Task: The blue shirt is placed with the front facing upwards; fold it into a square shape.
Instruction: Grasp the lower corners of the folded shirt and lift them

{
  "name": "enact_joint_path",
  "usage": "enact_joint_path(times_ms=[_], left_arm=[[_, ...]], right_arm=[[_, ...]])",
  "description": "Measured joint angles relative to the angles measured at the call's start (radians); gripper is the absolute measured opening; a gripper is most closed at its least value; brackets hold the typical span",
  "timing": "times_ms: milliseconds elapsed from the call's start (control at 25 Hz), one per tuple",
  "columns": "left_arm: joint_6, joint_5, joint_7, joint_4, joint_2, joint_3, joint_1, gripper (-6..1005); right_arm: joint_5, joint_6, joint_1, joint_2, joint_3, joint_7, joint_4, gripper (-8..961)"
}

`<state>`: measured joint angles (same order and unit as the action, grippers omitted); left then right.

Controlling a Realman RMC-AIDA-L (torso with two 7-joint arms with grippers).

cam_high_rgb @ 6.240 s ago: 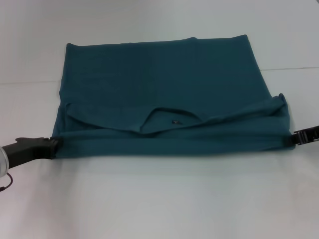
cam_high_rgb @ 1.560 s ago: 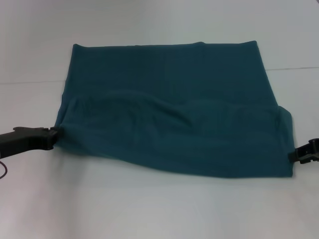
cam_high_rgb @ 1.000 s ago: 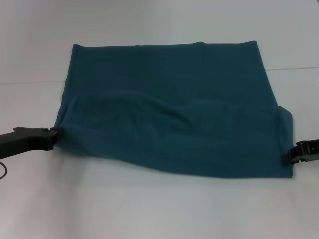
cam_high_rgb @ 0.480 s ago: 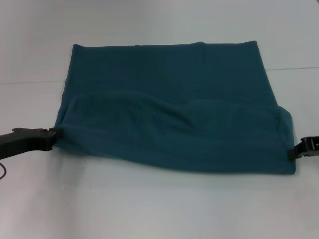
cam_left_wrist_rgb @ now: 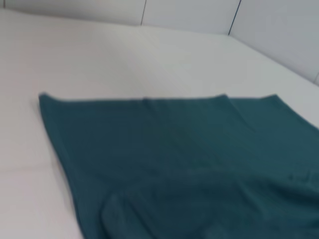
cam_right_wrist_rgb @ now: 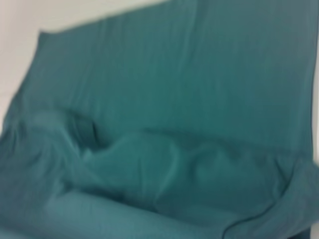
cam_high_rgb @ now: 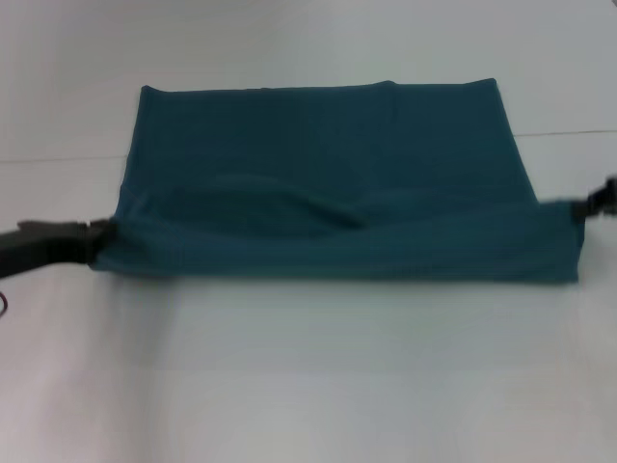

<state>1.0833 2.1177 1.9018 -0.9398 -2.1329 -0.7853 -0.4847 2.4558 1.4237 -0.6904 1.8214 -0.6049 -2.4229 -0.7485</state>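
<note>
On the white table (cam_high_rgb: 308,386), the blue shirt (cam_high_rgb: 328,174) lies flat, its near band raised between my two grippers.
My left gripper (cam_high_rgb: 96,241) pinches the near left corner and my right gripper (cam_high_rgb: 590,205) seems to pinch the right one, though it sits at the view's edge. If I carry the two ends unevenly, or one corner slips free, the sagging middle could bunch and the fold land crooked.

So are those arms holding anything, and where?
Yes, the shirt: the left end effector and right end effector each grip a near corner.
</note>
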Motion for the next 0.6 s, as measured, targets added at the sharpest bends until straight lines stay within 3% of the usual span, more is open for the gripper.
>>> enact_joint_path(times_ms=[120, 280, 600], left_arm=[[0.007, 0.002, 0.026, -0.033, 0.006, -0.001, -0.016, 26], [0.040, 0.003, 0.047, -0.097, 0.004, -0.002, -0.009, 26], [0.121, -0.001, 0.053, -0.173, -0.027, -0.001, 0.071, 26]], right_arm=[[-0.018, 0.012, -0.026, -0.028, 0.009, -0.011, -0.007, 5], [-0.054, 0.068, -0.030, -0.037, 0.021, -0.019, -0.050, 7], [-0.081, 0.177, 0.058, -0.007, 0.047, -0.013, -0.131, 10]])
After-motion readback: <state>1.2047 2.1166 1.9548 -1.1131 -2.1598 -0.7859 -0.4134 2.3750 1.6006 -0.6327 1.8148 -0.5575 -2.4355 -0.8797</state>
